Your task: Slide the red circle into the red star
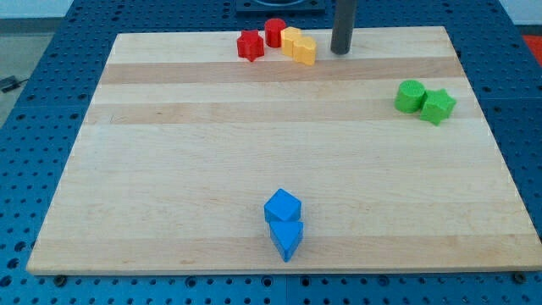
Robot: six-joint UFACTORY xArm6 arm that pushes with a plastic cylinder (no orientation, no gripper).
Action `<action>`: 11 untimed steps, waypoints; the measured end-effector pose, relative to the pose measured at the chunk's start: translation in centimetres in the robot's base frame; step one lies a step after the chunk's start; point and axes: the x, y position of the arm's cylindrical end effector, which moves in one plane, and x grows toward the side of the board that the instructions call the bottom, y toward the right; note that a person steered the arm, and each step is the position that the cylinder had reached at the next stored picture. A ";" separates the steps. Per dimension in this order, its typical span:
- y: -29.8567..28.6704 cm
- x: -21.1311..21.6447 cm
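The red circle (pixel 274 31) stands near the board's top edge. The red star (pixel 250 45) lies just to its lower left, close to it or touching. A yellow block (pixel 299 45), hexagonal in shape, touches the red circle on its right. My tip (pixel 340 51) is the end of the dark rod, resting on the board to the right of the yellow block, apart from it and from the red circle.
A green circle (pixel 411 96) and a green star (pixel 438 106) sit together at the view's right. A blue cube (pixel 282 206) and another blue block (pixel 287 239) sit near the bottom edge. The wooden board (pixel 169 169) lies on a blue perforated table.
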 end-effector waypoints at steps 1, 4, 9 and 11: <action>0.0 -3.8; -8.6 -3.8; -11.9 -3.8; -13.3 -3.9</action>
